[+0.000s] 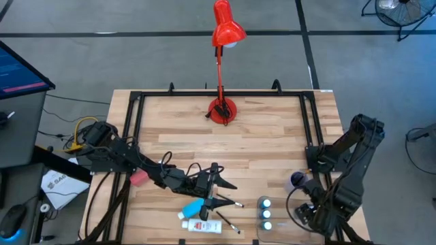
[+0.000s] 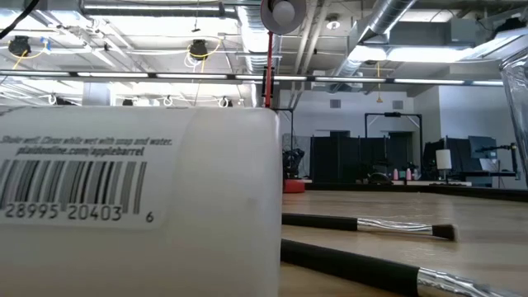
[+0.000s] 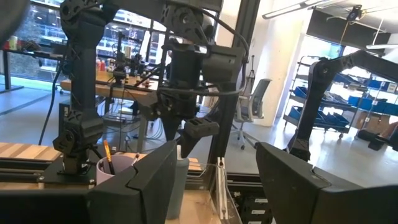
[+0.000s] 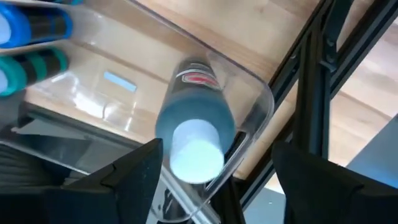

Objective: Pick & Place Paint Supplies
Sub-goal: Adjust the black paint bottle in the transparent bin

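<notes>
R gripper [image 4: 214,165]: fingers [image 4: 134,171] spread wide, nothing pinched. Directly below/between them a teal-grey bottle w/ white cap [image 4: 194,140], standing in the corner of the clear tray [image 4: 264,102]; fingers apart from it, not touching. Two more bottles in same tray, blue [image 4: 31,28] and teal [image 4: 34,68], standing at frame edge. High view: R arm folded at table's front-R corner, gripper over the tray where three white caps [image 1: 265,214] line up; lilac cup [image 1: 297,180] just beside the arm.

L gripper [image 1: 216,184]: fingers [image 3: 152,177] spread, gap empty. Wrist view looks level across at the R arm and the cup w/ a brush in it. High view: L arm reaches from L edge to front-centre of table [image 1: 272,129], gripper hovering high above the loose supplies: blue tube [image 1: 193,206], white bottle w/ red label [image 1: 203,225], thin brushes [image 1: 230,202] close by. Contact w/ any of them: none.

Low view: white bottle w/ barcode label [image 2: 136,206] fills the near L; two dark brushes w/ silver ferrules [image 2: 363,223] lie flat on the wood beside it.

Red desk lamp [image 1: 223,34] at rear centre, well apart.
</notes>
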